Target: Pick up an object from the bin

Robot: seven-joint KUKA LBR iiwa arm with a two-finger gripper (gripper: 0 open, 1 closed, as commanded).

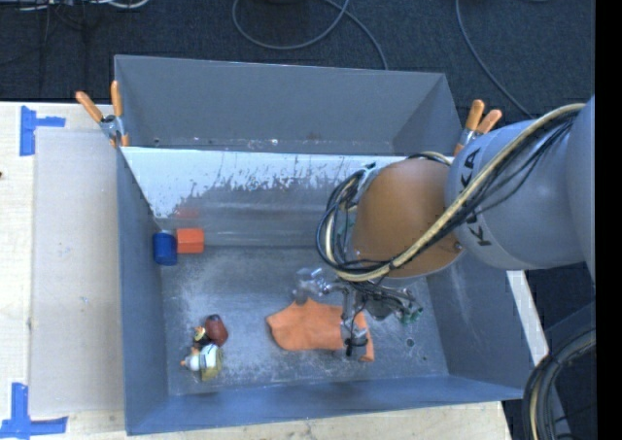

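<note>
In the scuffed grey metal bin [253,278], the gripper [356,339] (grip unreadable) sits over the right end of a crumpled orange cloth [303,327]

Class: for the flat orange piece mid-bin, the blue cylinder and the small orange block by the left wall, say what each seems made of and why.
Flat orange piece: probably cloth or soft foam; matte, with uneven, rumpled edges. Blue cylinder: likely plastic or painted wood; even colour, clean round shape. Orange block: the same, with crisp straight edges; the look cannot settle which.
</note>
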